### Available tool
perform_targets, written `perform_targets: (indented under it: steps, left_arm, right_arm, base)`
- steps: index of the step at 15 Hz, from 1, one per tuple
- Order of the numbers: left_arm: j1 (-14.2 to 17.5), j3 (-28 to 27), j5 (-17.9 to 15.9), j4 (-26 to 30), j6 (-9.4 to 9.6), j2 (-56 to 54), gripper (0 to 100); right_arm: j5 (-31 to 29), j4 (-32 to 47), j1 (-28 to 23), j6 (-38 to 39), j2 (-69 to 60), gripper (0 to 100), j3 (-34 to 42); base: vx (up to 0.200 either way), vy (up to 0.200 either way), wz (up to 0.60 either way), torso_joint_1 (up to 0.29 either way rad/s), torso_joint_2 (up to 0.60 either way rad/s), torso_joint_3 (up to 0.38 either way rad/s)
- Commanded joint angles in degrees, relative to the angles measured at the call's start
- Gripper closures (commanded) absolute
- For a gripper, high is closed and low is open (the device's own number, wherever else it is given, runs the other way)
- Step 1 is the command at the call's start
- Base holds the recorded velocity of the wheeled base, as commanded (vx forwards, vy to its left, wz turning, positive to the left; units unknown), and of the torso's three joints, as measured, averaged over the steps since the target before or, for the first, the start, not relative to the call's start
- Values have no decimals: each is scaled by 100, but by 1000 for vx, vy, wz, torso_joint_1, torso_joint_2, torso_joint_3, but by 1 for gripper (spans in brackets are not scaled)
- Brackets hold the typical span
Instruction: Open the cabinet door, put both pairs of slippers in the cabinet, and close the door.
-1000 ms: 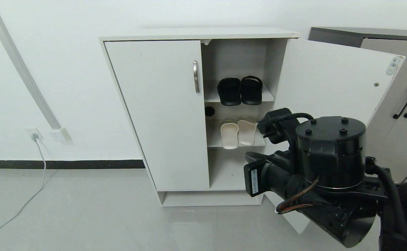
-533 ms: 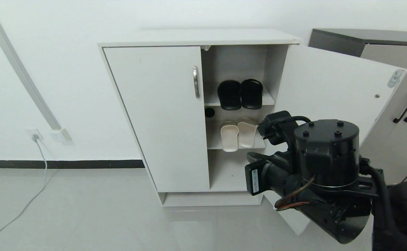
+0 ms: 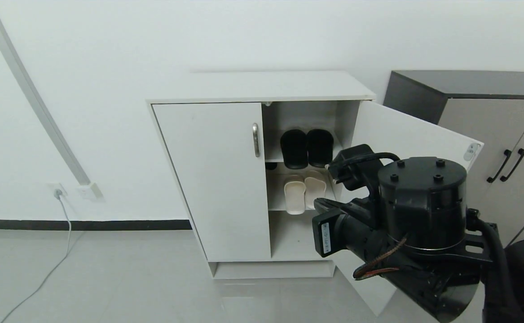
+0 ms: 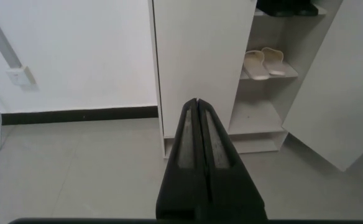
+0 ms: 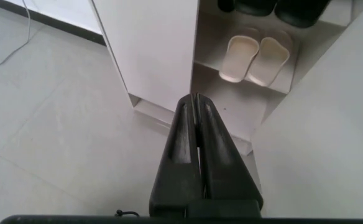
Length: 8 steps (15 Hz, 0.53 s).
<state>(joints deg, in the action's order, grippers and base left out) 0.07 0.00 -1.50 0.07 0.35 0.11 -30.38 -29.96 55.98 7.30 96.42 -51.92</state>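
The white cabinet (image 3: 208, 179) stands against the wall with its left door closed and its right door (image 3: 405, 134) swung open. A pair of black slippers (image 3: 306, 148) lies on the upper shelf, and a pair of white slippers (image 3: 304, 193) on the shelf below. My right arm (image 3: 419, 215) hangs in front of the open door. My right gripper (image 5: 197, 106) is shut and empty, above the floor before the cabinet's open half, with the white slippers (image 5: 259, 57) beyond it. My left gripper (image 4: 197, 109) is shut and empty too, short of the closed door.
A grey cabinet (image 3: 490, 134) with black handles stands close to the right of the open door. A wall socket with a cable (image 3: 57, 194) is at the left. Bare tiled floor (image 3: 109, 287) spreads in front.
The whole head view has shifted: the cabinet now looks smaller and lower, so the camera has risen. The slippers stay on their shelves and the door stays open.
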Motion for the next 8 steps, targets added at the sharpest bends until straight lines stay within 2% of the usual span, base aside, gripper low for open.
perform_targets:
  steps: [1, 8]
  left_arm:
    - [1, 0, 1, 1, 0, -2, 100]
    - [1, 0, 1, 1, 0, -2, 100]
  right_arm:
    - [-3, -1, 1, -1, 9, 100, 6]
    - [-3, -1, 1, -10, -18, 100, 42]
  base:
    - [0, 0, 0, 144, -471, -320]
    - [0, 0, 0, 179, -490, -315]
